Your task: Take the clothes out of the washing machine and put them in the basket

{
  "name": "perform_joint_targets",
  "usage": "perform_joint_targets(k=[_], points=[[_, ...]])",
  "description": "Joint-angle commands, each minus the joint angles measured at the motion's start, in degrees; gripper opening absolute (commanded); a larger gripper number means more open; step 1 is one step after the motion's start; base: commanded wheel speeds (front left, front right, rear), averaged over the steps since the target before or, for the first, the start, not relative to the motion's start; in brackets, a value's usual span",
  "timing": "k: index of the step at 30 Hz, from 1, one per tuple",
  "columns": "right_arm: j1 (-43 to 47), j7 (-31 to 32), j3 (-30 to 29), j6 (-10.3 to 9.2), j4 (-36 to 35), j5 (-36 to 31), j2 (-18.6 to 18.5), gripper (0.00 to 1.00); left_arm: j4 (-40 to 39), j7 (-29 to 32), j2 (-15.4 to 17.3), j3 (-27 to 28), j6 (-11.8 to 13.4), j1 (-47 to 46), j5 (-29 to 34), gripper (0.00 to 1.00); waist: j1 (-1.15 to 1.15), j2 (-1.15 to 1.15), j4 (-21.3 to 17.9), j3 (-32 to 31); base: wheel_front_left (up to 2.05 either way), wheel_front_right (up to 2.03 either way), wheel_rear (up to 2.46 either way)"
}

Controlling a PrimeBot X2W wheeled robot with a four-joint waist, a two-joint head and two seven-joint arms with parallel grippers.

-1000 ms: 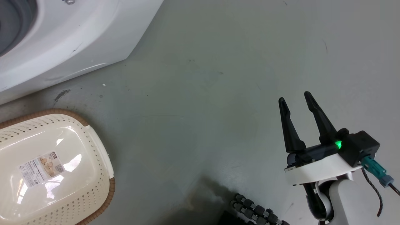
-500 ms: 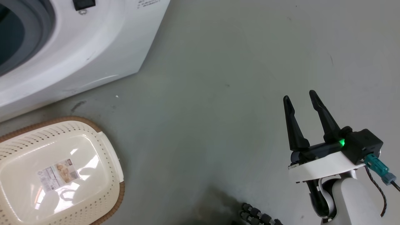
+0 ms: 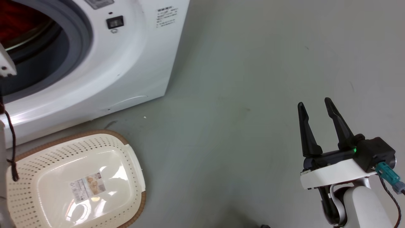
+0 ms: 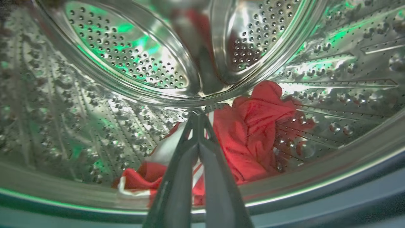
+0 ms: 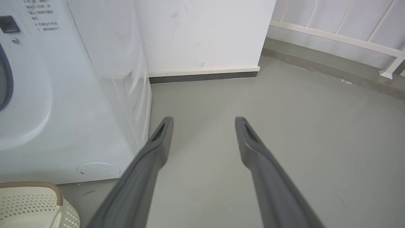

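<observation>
Drum (image 4: 63,110): left end effector (image 4: 197,114) closed near clothes (image 4: 253,133); right end effector (image 3: 314,102) spread.

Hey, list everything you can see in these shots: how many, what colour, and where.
washing machine: one, white, upper left of the head view
drum: one, shiny perforated steel, inside the washing machine
clothes: one, red and white, low in the drum
basket: one, cream with brown rim, on the floor in front of the washing machine
floor: grey
wall: one, white, behind the washing machine
railing: one, white, upper right of the right wrist view
left tool: one, dark, shut near the clothes
right tool: one, dark, open above the floor
</observation>
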Motion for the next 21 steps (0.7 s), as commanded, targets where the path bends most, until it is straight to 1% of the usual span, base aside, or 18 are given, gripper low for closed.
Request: perform_joint_targets(k=[1, 4, 7, 11, 16, 17, 18, 19, 20, 21], points=[[0.66, -0.20, -0.22, -0.04, -0.24, -0.36, 0.01, 1.00, -0.20, -1.22, -0.64, 0.24, 0.19, 1.66, -0.46, 0.00, 0.01, 0.00, 1.19, -1.36, 0.00, 0.00, 0.00], [0.95, -0.20, -0.36, -0.04, -0.63, -0.72, 0.02, 1.00, -1.36, -3.71, -1.97, 0.84, 0.62, 4.18, -1.68, 0.00, 0.01, 0.00, 2.24, -2.31, 0.00, 0.00, 0.00], [0.73, -0.20, -0.32, -0.04, -1.00, -1.23, 0.01, 1.00, -3.05, -4.56, -2.85, 0.86, 0.70, 6.41, -2.34, 0.00, 0.01, 0.00, 3.06, -2.48, 0.00, 0.00, 0.00], [0.64, -0.20, -0.33, -0.04, -1.29, -1.40, 0.01, 1.00, -5.80, -4.24, -3.68, 1.28, 1.07, 9.11, -3.43, 0.00, 0.01, 0.00, 3.56, -2.62, 0.00, 0.00, 0.00], [0.64, -0.20, -0.38, -0.04, -1.49, -1.01, 0.02, 1.00, -9.67, -3.00, -3.63, 1.30, 1.63, 11.40, -3.93, 0.00, 0.01, 0.00, 3.84, -2.29, 0.00, 0.00, 0.00], [0.61, -0.20, -0.40, -0.04, -1.48, -0.98, 0.02, 1.00, -10.36, -2.50, -3.68, 1.25, 1.71, 11.74, -4.08, 0.03, 0.01, 0.00, 3.89, -2.21, 0.00, 0.00, 0.00], [0.58, -0.20, -0.41, -0.04, -1.45, -0.94, 0.02, 1.00, -11.03, -2.04, -3.73, 1.25, 1.81, 11.90, -4.14, 0.22, 0.01, 0.00, 3.94, -2.11, 0.00, 0.00, 0.00], [0.51, -0.20, -0.40, -0.04, -1.41, -0.91, 0.02, 1.00, -11.67, -1.57, -3.77, 1.21, 1.91, 12.05, -4.28, 0.65, 0.01, 0.00, 3.97, -2.03, 0.00, 0.00, 0.00], [0.42, -0.20, -0.32, -0.04, -1.37, -0.83, 0.02, 1.00, -12.30, -1.08, -3.69, 1.06, 2.08, 12.19, -4.21, 1.00, 0.01, 0.00, 3.95, -1.99, 0.00, 0.00, 0.00], [0.33, -0.20, -0.25, -0.04, -1.34, -0.76, 0.02, 1.00, -12.90, -0.64, -3.54, 0.97, 2.24, 12.24, -4.17, 1.00, 0.01, 0.00, 3.93, -1.92, 0.00, 0.00, 0.00]])
